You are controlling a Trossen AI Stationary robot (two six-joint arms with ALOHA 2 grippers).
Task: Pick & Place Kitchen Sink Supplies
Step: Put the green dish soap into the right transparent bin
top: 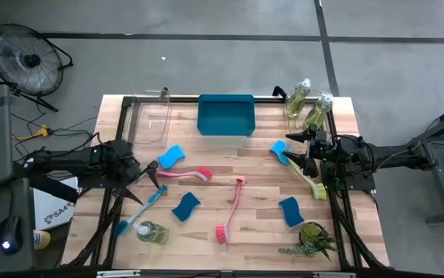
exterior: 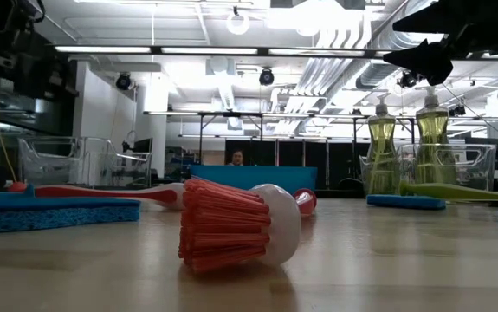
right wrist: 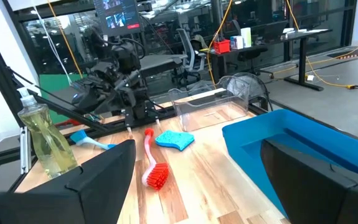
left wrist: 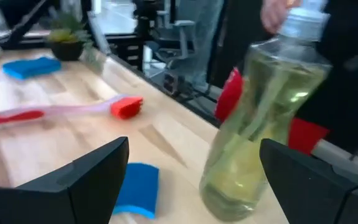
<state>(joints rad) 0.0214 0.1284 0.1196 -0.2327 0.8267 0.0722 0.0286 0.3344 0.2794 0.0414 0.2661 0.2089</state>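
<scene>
Standing near left gripper (left wrist: 191, 180): unlabelled bottle (left wrist: 259, 124).

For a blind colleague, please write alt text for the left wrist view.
A clear bottle of yellow-green liquid stands on the wooden table between the left gripper's open dark fingers. Behind lie a pink-red brush and two blue sponges.

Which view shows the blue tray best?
The high view: the whole tray shows at the table's far edge. The right wrist view shows a large part, the low view only its front wall far off, the left wrist view nothing.
</scene>
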